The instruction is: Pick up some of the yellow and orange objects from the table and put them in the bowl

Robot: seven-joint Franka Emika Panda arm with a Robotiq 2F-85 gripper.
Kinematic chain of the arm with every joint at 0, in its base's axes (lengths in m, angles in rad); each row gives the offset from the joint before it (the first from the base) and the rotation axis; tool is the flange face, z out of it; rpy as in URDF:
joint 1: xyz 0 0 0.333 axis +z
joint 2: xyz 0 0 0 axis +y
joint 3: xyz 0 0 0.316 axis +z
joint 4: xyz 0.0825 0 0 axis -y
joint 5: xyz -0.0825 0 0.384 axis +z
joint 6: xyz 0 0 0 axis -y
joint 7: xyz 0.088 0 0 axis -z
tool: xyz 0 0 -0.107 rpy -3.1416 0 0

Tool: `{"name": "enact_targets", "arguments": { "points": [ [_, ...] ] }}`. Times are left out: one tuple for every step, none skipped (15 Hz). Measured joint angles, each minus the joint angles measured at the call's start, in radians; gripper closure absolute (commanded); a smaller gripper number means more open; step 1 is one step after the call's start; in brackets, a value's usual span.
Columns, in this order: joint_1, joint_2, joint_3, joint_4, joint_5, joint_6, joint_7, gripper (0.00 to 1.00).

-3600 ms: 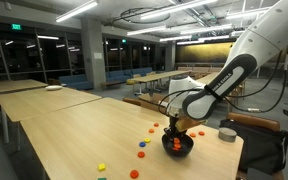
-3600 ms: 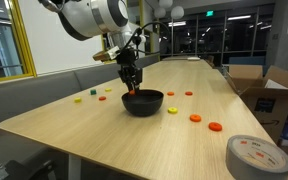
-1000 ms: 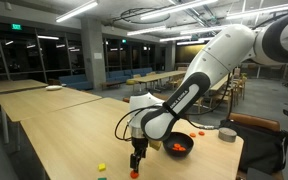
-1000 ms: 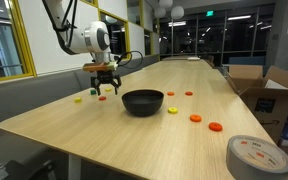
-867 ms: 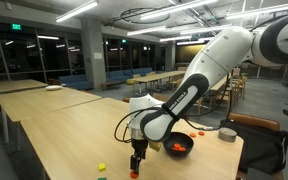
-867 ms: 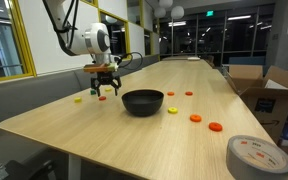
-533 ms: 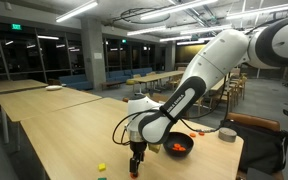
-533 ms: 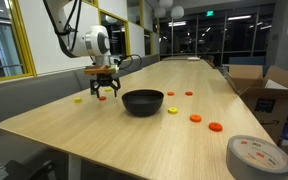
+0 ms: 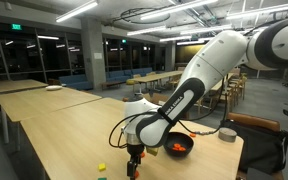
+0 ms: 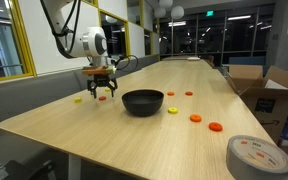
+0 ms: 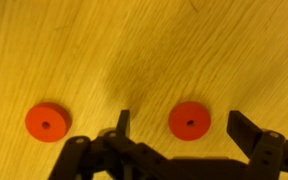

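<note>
Orange disc point(image 11: 189, 120): seen on the tabletop point(image 11: 134, 40), framed by the tool point(image 11: 181, 122).
Tool: spread wide open; to be lowered centred, then closed.

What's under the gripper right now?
An orange disc lies on the table between the open gripper fingers; another disc lies outside. Its body hides the wood behind.

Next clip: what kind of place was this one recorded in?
Probably an office or campus common room, after dark: the long wooden table, rows of similar tables and chairs behind it, ceiling strip lights and tall dark windows.
</note>
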Motion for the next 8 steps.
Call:
{"name": "enact_targets", "arguments": {
  "points": [
    [0.002,0.001,0.0,0.0,0.0,0.0,0.0,0.0],
    [0.005,0.003,-0.001,0.0,-0.002,0.0,0.0,0.0],
    [0.009,0.004,-0.004,0.0,-0.006,0.0,0.001,0.0],
    [0.014,0.006,-0.007,0.0,-0.009,0.0,0.002,0.0],
    [0.018,0.007,-0.009,0.0,-0.012,0.0,0.002,0.0],
    [0.022,0.008,-0.01,0.0,-0.013,0.0,0.002,0.0],
    [0.024,0.009,-0.011,0.0,-0.013,0.0,0.002,0.08],
    [0.026,0.009,-0.011,0.0,-0.013,0.0,0.002,0.25]
  ]
}}
